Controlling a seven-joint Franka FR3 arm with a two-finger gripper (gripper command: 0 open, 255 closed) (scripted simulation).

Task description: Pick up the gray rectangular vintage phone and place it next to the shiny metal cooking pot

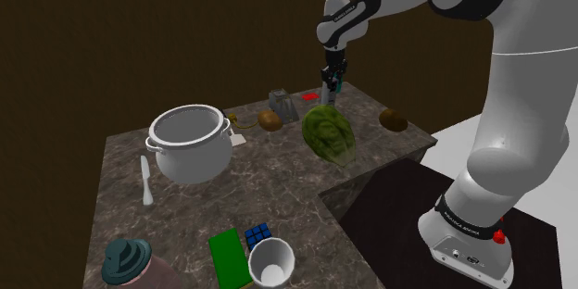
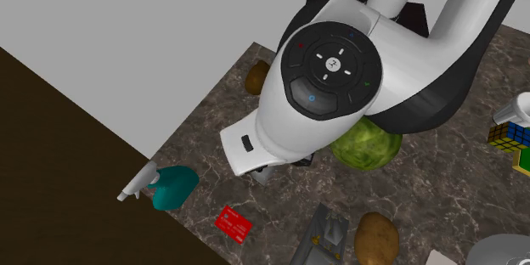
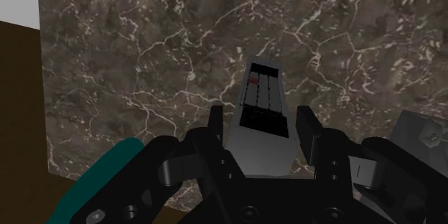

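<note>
Clasping the keypad-faced gray phone (image 3: 260, 100): pincer (image 3: 261, 120).

Gray phone (image 3: 262, 108) clasped in the gripper (image 3: 260, 122); metal pot (image 1: 190, 144) upright on the counter (image 1: 278, 176).
The phone is a flat gray slab that narrows toward its far end. It has a dark keypad panel ruled into small keys (one tiny red mark sits near the panel's far end). It lies lengthwise between the two black fingers (image 3: 215, 126), which press on its long sides, over the dark marbled counter. The pot is round, shiny and pale, open-topped, with a handle on each side. It stands well apart from the phone, toward the shoulder view's left.
</note>
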